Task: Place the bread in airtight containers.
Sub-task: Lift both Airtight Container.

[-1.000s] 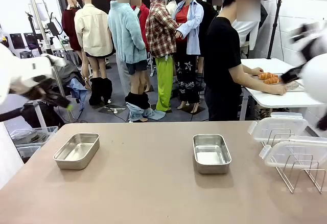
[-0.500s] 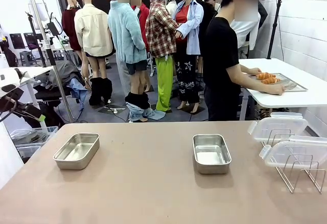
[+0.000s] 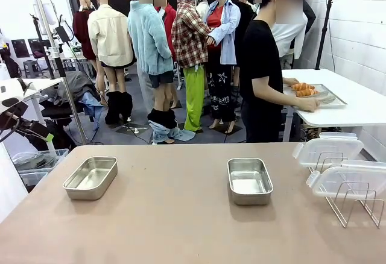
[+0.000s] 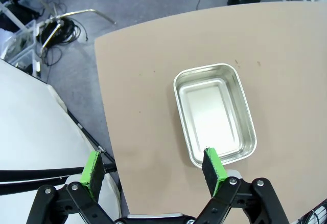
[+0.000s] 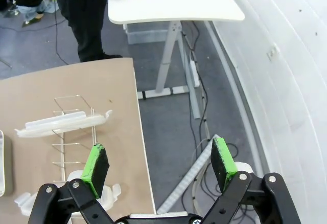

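Bread: two croissant rolls [image 3: 303, 89] on a metal tray [image 3: 330, 97] on the white side counter [image 3: 356, 114] beyond the tan counter [image 3: 181, 228]. A person's hand [image 3: 309, 103] is right next to them, and they're well apart from both arms. Both steel tins are empty and lidless: left tin [image 3: 91, 178], centre tin [image 3: 249, 181]. Clear lids [image 3: 329, 150] are parked on the wire rack [image 3: 357, 207] at the right. Left tool [image 4: 153, 165] is spread wide with nothing in it, hanging over the tan counter's corner with one pad [image 4: 213, 168] above the left tin's rim. Right tool [image 5: 159, 160] is also spread and empty, out past the tan counter's edge beside the rack, floor below. Handling guess: rolls are light and soft inside with a flaky glossy crust, so easy to crush or flake and maybe greasy on the pads. Grip across the thick middle with pads on the two long flanks, not the tapered tips, and squeeze lightly. Tins look snug, so align the roll's long axis with the tin's long side. Can't tell if the rolls are real or props.
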### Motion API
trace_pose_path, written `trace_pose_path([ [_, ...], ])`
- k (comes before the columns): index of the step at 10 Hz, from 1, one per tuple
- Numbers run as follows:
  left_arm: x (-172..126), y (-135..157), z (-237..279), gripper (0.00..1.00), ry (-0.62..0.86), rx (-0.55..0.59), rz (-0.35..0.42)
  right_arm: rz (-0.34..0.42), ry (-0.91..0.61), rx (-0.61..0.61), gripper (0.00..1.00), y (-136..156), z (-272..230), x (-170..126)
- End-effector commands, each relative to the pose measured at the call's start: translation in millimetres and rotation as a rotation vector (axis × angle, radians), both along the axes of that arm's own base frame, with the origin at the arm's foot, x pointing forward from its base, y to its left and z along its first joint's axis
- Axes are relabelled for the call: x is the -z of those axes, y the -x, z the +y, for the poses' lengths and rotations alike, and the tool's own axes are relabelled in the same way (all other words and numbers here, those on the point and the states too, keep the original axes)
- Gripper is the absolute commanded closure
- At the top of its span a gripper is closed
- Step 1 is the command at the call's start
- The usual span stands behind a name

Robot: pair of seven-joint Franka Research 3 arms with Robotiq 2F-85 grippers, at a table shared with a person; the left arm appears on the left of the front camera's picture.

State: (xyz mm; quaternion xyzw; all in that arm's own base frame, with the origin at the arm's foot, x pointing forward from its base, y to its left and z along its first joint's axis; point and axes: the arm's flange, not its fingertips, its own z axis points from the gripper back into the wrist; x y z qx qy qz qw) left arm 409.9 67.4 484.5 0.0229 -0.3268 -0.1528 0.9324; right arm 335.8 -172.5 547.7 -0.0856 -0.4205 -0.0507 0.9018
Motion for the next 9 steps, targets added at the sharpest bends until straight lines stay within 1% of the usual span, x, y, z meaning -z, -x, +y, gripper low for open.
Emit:
trace_pose_path([
  [1,-1.0,1.0,3.1,0.00,-0.014,0.002,-0.002,0.013,0.001,0.013,0.00,0.4,-1.4,2.8],
  [9,-1.0,1.0,3.1,0.00,-0.014,0.002,-0.002,0.013,0.001,0.013,0.00,0.4,-1.4,2.8],
])
